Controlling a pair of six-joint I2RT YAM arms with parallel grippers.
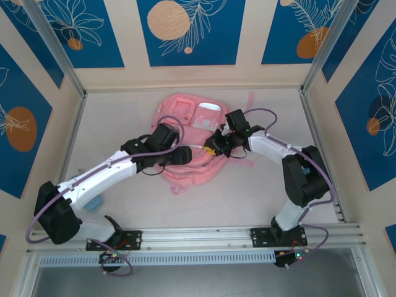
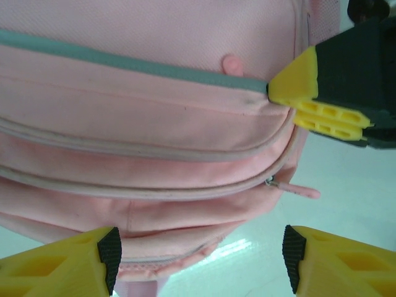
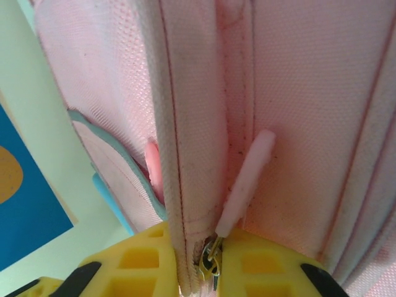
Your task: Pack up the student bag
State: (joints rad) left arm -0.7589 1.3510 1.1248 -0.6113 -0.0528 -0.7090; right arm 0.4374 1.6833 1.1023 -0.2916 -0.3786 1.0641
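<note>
1. Status: student bag [image 1: 179, 110] lies flat on the table [image 1: 260, 185], mid-width and toward the back wall, w/ both arms reaching over it.
2. Left gripper [image 2: 200, 257]: released, fingers spread wide. The bag's lower front edge sits between them; I can't tell if they touch fabric.
3. Right gripper [image 3: 198, 267]: clenched on a stitched seam of the bag, right at a metal zip slider. The pink zip pull [image 3: 247, 179] lies on the fabric just above the fingers.
4. From the left wrist cam I see the right gripper's yellow tip against the end of the bag's teal strip [image 2: 124, 62].
5. Light-blue item [image 1: 94, 203] sits on the table beside the left arm (too small to ID).
</note>
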